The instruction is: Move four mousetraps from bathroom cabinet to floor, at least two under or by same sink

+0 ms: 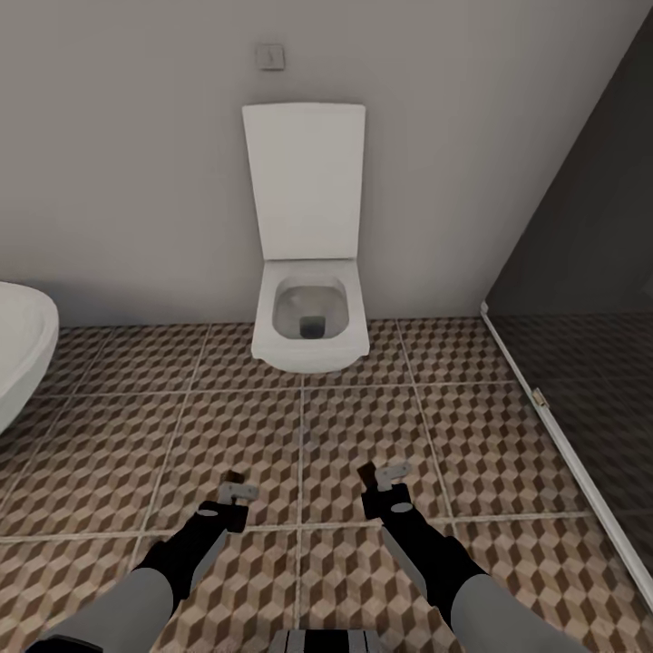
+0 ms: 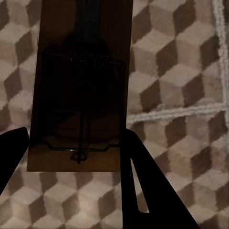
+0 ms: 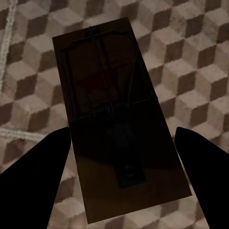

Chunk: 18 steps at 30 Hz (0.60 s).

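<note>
Both grippers hang low over the bathroom floor (image 1: 508, 453), tiled in a brown and beige cube pattern. My left gripper (image 1: 238, 490) (image 2: 74, 136) is shut on a mousetrap (image 1: 234, 478) (image 2: 81, 86), a tan board with dark wire parts, with a finger against each long side. My right gripper (image 1: 385, 479) (image 3: 123, 136) is shut on a second mousetrap (image 1: 367, 472) (image 3: 119, 119), whose red spot shows under the wire. Both traps are held clear of the tiles. The cabinet is out of view, and the sink is partly in view.
A white toilet (image 1: 310, 317) with its lid up stands against the grey wall straight ahead. A rounded white fixture (image 1: 23, 354) juts in at the left edge. A dark glass partition (image 1: 580, 299) with a pale bottom rail runs along the right.
</note>
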{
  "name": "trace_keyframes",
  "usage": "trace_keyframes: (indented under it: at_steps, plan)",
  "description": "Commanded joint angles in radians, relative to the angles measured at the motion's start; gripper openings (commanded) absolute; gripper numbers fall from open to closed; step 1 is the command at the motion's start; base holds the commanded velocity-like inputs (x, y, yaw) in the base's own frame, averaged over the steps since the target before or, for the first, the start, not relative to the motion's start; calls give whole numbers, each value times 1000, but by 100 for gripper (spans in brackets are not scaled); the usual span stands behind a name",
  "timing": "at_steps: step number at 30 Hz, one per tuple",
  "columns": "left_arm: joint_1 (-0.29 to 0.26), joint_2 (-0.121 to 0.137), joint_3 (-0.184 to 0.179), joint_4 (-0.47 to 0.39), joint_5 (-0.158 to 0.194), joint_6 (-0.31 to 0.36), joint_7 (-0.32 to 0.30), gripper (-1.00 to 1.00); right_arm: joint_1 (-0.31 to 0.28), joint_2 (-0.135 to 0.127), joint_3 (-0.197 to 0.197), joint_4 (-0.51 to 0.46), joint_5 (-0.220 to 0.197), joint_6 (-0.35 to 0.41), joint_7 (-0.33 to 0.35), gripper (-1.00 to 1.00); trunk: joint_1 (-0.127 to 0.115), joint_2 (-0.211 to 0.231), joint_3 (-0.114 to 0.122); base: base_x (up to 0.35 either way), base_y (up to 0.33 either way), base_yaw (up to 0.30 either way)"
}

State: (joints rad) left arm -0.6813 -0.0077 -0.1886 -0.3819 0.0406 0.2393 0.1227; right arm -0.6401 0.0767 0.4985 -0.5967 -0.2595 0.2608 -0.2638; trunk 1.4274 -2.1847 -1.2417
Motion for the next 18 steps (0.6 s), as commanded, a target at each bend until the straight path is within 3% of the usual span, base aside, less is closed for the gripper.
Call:
trace_keyframes:
  at_steps: [1,18]
  plan:
    - [0,0,0,0,0,0,0,-100,0,0,0,0,0,0,0,-100,4,-7,-4,0,0,0]
    - [0,0,0,0,-1,0,0,-100,0,0,0,0,0,0,0,-100,69,-126,-75,0,0,0]
